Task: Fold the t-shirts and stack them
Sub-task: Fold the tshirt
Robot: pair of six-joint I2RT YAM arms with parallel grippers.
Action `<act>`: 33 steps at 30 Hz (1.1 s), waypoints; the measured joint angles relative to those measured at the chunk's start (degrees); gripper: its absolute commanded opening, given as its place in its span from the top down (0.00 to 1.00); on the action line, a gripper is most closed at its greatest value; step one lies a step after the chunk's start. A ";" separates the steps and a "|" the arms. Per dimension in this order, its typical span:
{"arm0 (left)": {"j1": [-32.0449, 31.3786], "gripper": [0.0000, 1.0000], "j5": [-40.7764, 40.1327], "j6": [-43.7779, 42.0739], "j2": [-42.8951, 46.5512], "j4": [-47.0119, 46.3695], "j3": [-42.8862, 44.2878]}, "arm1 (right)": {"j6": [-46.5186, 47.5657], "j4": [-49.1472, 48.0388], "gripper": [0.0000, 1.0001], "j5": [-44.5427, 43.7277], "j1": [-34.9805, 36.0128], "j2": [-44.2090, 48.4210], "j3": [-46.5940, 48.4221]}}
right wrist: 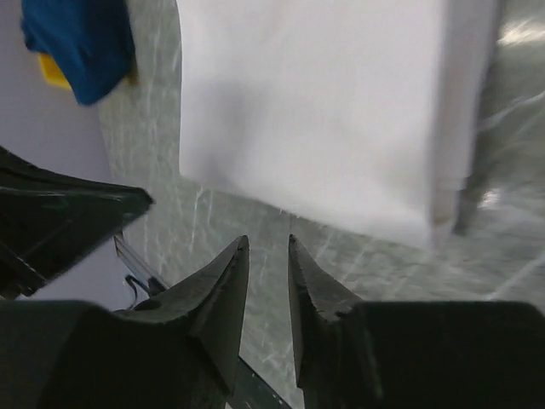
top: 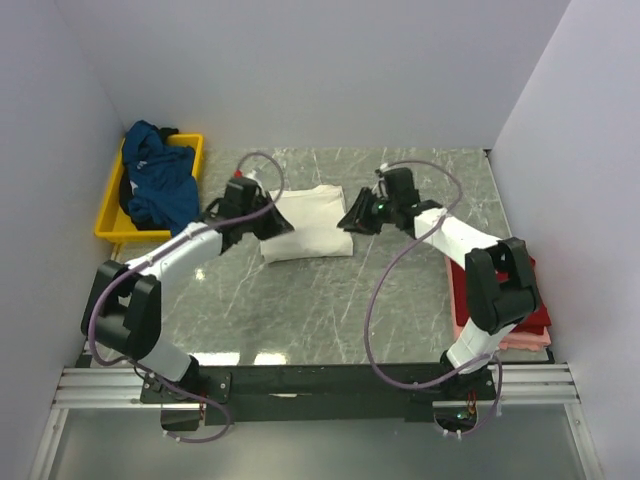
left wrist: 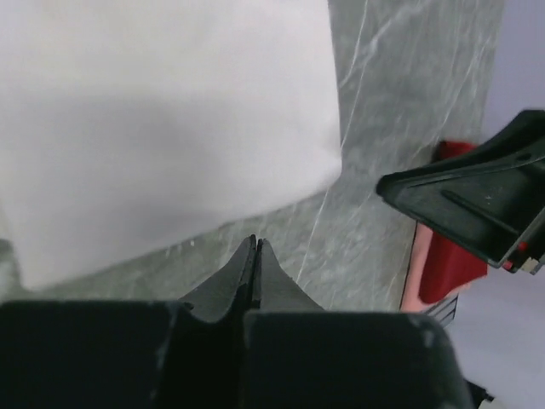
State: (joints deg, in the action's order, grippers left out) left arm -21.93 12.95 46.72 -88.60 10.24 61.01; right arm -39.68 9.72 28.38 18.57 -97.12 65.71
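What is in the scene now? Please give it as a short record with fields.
cream-white shirt: folded, middle of table
teal-blue shirt: crumpled, in yellow tray, far left
red shirt: on pale pink shirt, near right, partly hidden by arm
left gripper: shut, empty, beside cream-white shirt
right gripper: slightly open, empty, on the shirt's other side

Left pincer [left wrist: 256,244] with tips together; right pincer [right wrist: 267,247] with tips slightly apart.

Four t-shirts — one cream-white [top: 308,222], one dark blue [top: 160,186], one red [left wrist: 451,256], one pink [top: 522,343] — and one yellow tray [top: 110,229].
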 measured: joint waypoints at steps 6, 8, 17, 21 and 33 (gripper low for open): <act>-4.13 1.00 0.63 3.15 -1.99 -4.02 -6.84 | -1.97 -3.89 0.74 -0.24 9.79 -2.51 -1.86; -4.02 0.99 0.57 3.61 -3.72 -4.94 -6.91 | -2.34 -4.81 0.75 -0.02 11.63 -4.87 -0.35; -3.76 0.99 -0.59 3.89 -10.58 -9.62 -7.30 | -3.87 -7.50 0.80 -0.07 9.05 -15.45 1.99; -3.41 0.99 -0.83 4.70 -10.93 -12.11 -10.75 | -4.98 -10.23 0.81 1.88 6.45 -15.80 -1.88; 0.61 0.99 -0.35 5.03 -5.20 -13.75 -17.05 | -5.01 -11.39 0.82 4.31 -0.92 -11.43 -9.01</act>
State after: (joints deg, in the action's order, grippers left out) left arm -21.32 12.60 51.75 -93.80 -3.51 43.97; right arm -44.69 -1.67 32.69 17.65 -108.55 56.71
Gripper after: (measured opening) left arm 0.012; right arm 0.183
